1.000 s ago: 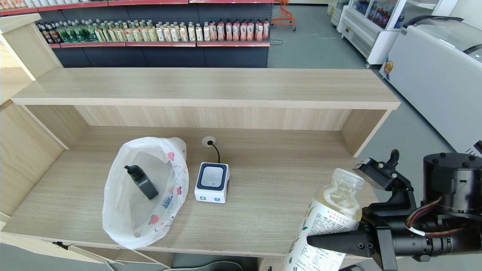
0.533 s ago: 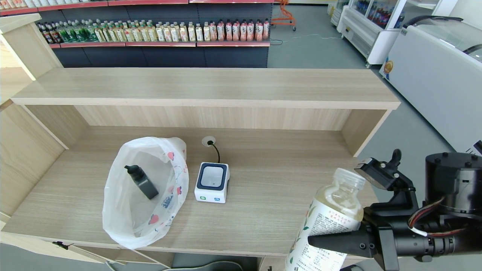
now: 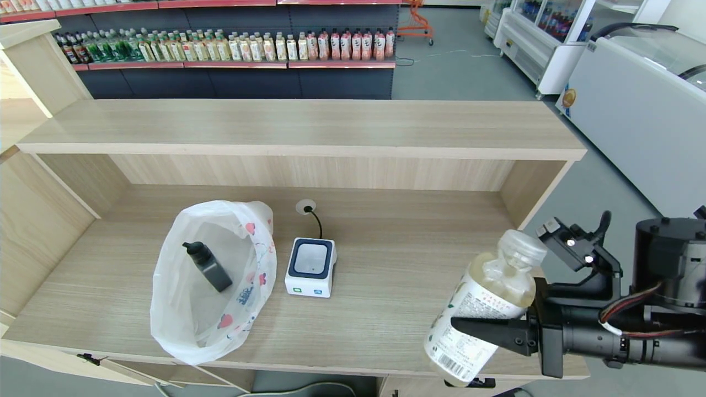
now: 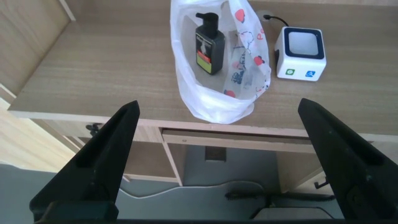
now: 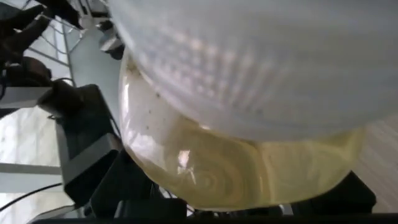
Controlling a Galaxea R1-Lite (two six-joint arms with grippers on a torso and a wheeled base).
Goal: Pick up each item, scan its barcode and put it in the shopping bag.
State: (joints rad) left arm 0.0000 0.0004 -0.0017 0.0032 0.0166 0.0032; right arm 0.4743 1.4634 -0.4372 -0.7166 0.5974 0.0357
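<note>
My right claw (image 3: pixel 485 315), arm level from the right edge, grips one tilted drink bottle (image 3: pixel 496 292) at lower right, over the bench (image 3: pixel 397 264) edge. My left claw (image 4: pixel 217 107) is released. Left of centre: one scanner (image 3: pixel 310 267), and one shopping bag (image 3: pixel 209 325) holding one black pump bottle (image 3: pixel 207 267).

The bench (image 3: pixel 397 259) is seen from above its front edge; the bag (image 3: pixel 165 309) and scanner (image 3: pixel 311 267) are shared with the left wrist view.

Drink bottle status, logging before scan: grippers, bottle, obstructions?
Right gripper shut on clear plastic bottle of pale yellow drink, tilted over near right edge of wooden counter. Left gripper open, empty. Bare counter between bottle and white box scanner.
</note>
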